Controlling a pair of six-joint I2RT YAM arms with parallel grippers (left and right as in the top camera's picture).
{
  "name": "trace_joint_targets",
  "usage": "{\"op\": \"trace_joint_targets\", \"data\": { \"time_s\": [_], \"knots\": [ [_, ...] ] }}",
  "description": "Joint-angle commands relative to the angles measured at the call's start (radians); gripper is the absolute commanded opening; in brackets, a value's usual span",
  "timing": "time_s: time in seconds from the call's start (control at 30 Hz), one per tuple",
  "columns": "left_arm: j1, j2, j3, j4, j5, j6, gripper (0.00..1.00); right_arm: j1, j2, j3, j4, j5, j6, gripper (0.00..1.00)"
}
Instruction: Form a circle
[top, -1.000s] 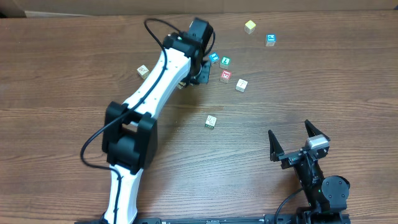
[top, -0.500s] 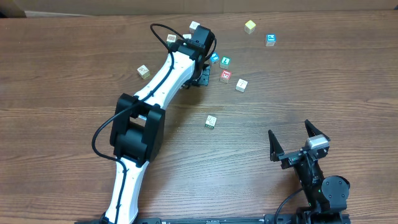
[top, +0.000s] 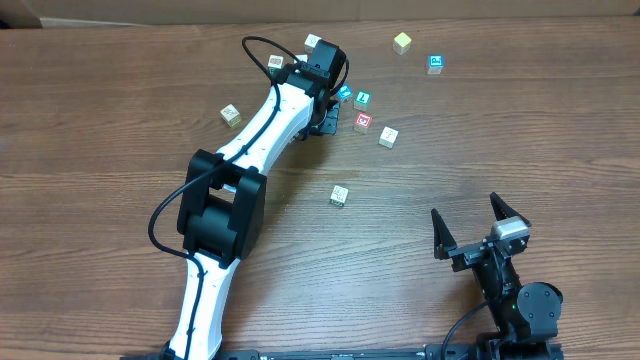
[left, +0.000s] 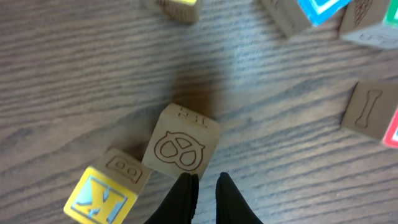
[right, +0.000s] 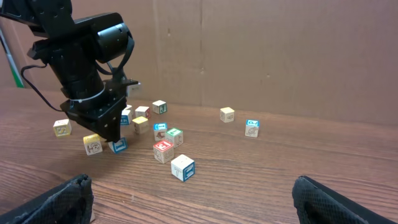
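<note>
Wooden cubes of the circle lie loosely clumped far across the table, beside the left pincer, which has pushed farther out and hangs closed, empty, behind a pretzel cube; the right pincer gapes idle. Ring looks unfinished: more nudging needed.

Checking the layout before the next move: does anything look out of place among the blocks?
No ring yet: most cubes clump loosely by the shut left gripper, while one cube lies alone mid-table and another off to the left.
</note>
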Motion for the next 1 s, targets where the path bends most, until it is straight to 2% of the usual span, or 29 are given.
{"op": "trace_joint_targets", "data": {
  "time_s": [0.0,0.5,0.97],
  "knots": [
    [0.007,0.021,0.002,-0.019,-0.013,0.008,0.10,-0.001,-0.008,-0.010,0.006,0.002,-0.005,1.00],
    [0.007,0.021,0.002,-0.061,-0.013,0.008,0.11,-0.001,-0.008,-0.010,0.006,0.002,-0.005,1.00],
    [0.003,0.021,0.002,0.014,-0.009,0.008,0.13,-0.001,-0.008,-0.010,0.006,0.002,-0.005,1.00]
  ]
}}
